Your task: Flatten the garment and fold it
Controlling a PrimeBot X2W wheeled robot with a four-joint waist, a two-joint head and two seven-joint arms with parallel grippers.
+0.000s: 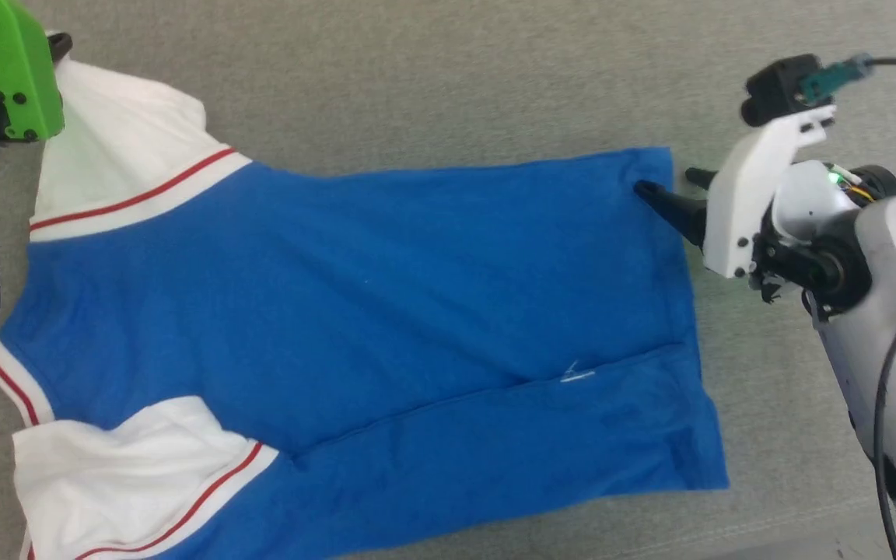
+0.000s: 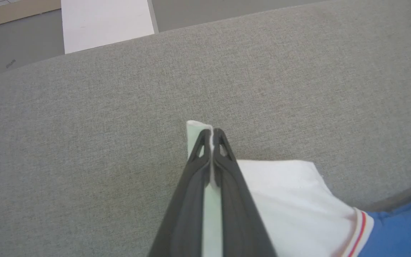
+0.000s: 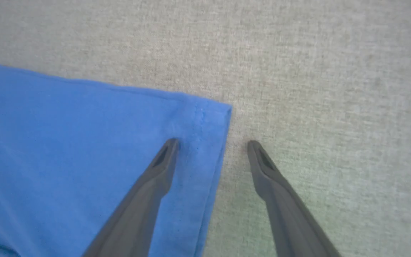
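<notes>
The garment (image 1: pixel 355 295) lies spread across the grey surface (image 1: pixel 432 85). At ten o'clock in the head view, the left gripper (image 2: pixel 212 132) is clamped on its white sleeve edge. At two o'clock, the right gripper (image 1: pixel 664 180) has its fingers apart, one over the blue hem corner and one over the surface.

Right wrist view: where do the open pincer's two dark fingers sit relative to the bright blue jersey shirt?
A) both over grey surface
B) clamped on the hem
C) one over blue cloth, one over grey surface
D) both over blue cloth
C: the right pincer straddles the hem of the bright blue jersey shirt, one finger over it, the other over the grey fabric surface.
</notes>
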